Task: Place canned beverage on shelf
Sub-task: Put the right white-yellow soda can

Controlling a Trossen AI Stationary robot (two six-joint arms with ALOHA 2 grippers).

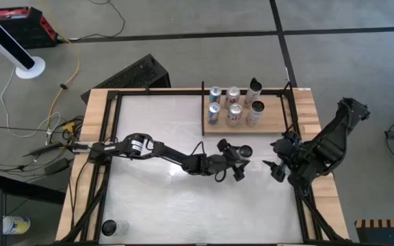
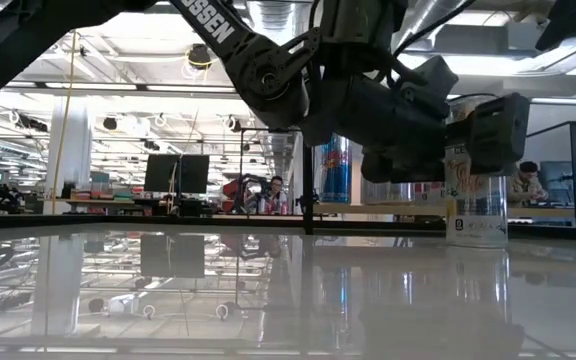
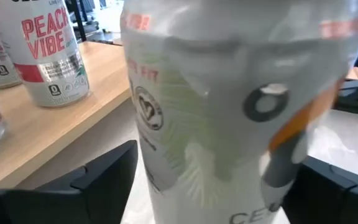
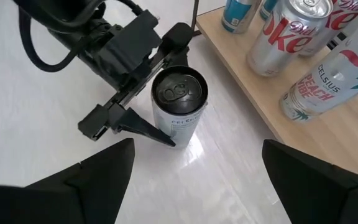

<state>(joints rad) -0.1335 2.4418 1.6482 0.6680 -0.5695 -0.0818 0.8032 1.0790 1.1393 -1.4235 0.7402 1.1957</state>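
The can (image 4: 179, 104) stands upright on the glossy white table (image 1: 156, 198), just in front of the shelf (image 1: 276, 113), between the left gripper (image 4: 143, 104) fingers. We see those fingers spread either side of it, with a gap, not pressing. Can: white cylinder, dark lid with pull tab. Shelf: tan wood panel, black rails, carrying six upright cans (image 1: 234, 104). Right gripper (image 1: 273, 165) waits near, fingers wide, holding nothing. The right wrist view and the high view show the lid; the left wrist view shows blurred label print.
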